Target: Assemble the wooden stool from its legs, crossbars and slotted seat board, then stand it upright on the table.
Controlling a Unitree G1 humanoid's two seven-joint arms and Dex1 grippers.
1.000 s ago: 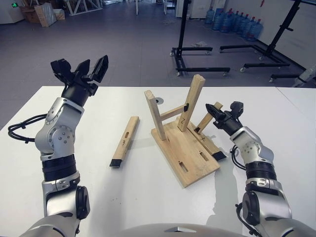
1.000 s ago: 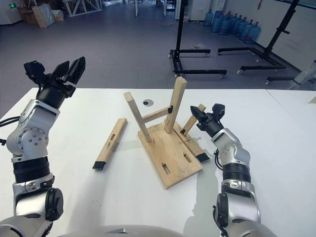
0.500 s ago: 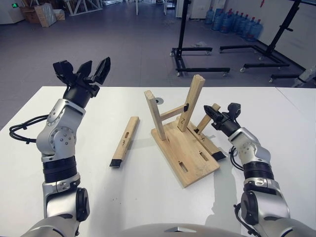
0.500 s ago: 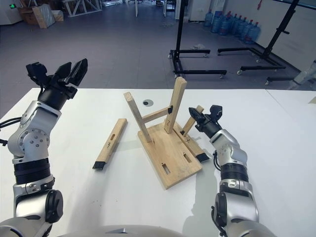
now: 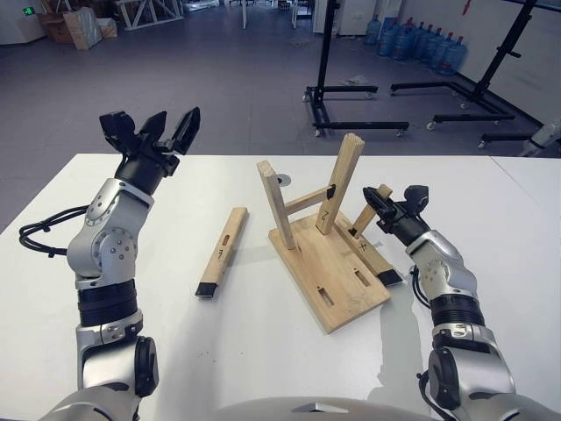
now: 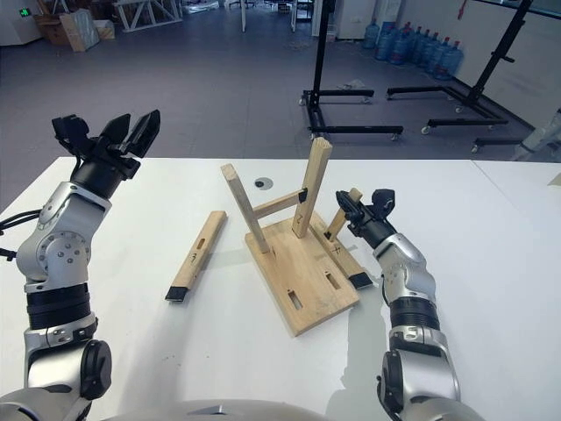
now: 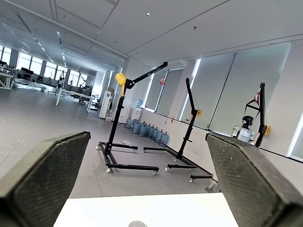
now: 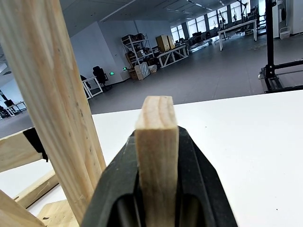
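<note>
The slotted seat board (image 5: 337, 279) lies flat on the white table. Two legs (image 5: 274, 209) (image 5: 341, 180) stand in it, joined by a crossbar (image 5: 307, 200). A shorter wooden piece (image 5: 367, 210) leans up from the board's right side, and my right gripper (image 5: 388, 205) is shut on its upper end (image 8: 156, 142). Below it another leg (image 5: 379, 264) with a black foot lies along the board's right edge. A loose leg (image 5: 221, 251) lies left of the board. My left gripper (image 5: 154, 133) is raised above the table's far left, open, with nothing between its fingers (image 7: 42, 179).
A round hole (image 5: 282, 178) is in the table behind the stool parts. A black cable (image 5: 35, 235) loops at the table's left edge. Black wheeled stands (image 5: 351, 105) are on the floor beyond the table. Bare tabletop (image 5: 263, 351) lies in front.
My right gripper has shifted slightly left at the leaning piece's upper end. My left gripper has drifted a little right and down, still open.
</note>
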